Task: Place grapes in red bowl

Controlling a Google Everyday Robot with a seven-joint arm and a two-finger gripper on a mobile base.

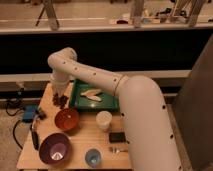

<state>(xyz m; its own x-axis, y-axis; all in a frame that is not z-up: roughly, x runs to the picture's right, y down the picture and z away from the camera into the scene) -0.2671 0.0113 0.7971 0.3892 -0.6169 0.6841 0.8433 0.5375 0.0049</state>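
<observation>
The grapes (pixel 61 102) are a small dark cluster above the wooden table's far left, just beyond the red bowl (pixel 66 119). The red bowl stands on the left half of the table and looks empty. My white arm reaches from the right foreground across the table and bends down at the far left. My gripper (pixel 58 96) points down and holds the grapes, lifted above the table; its tip blends with the dark cluster.
A green tray (pixel 79 102) with pale objects sits at the back middle. A white cup (pixel 104 120), a black flat object (pixel 118 136), a small blue cup (pixel 92 157) and a larger purple bowl (pixel 54 148) stand on the wooden table (pixel 82 135). A blue device (pixel 30 114) and cables lie off its left edge.
</observation>
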